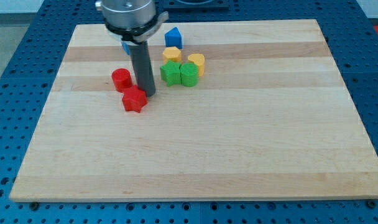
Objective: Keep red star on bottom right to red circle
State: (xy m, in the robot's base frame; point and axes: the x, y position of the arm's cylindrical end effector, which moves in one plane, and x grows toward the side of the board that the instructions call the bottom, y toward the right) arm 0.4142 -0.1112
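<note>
The red circle [121, 79] lies on the wooden board [239, 137] at the upper left. The red star [134, 99] lies just below and to the right of it, almost touching. My tip [149, 94] stands at the star's upper right edge, touching or nearly touching it, to the right of the circle. The rod rises from there toward the view's top.
A cluster lies right of the rod: a green star [170, 73], a green block [189, 74], a yellow block [196, 63], another yellow block [171, 54] and a blue block [173, 37]. Another blue block [125, 46] is mostly hidden behind the rod.
</note>
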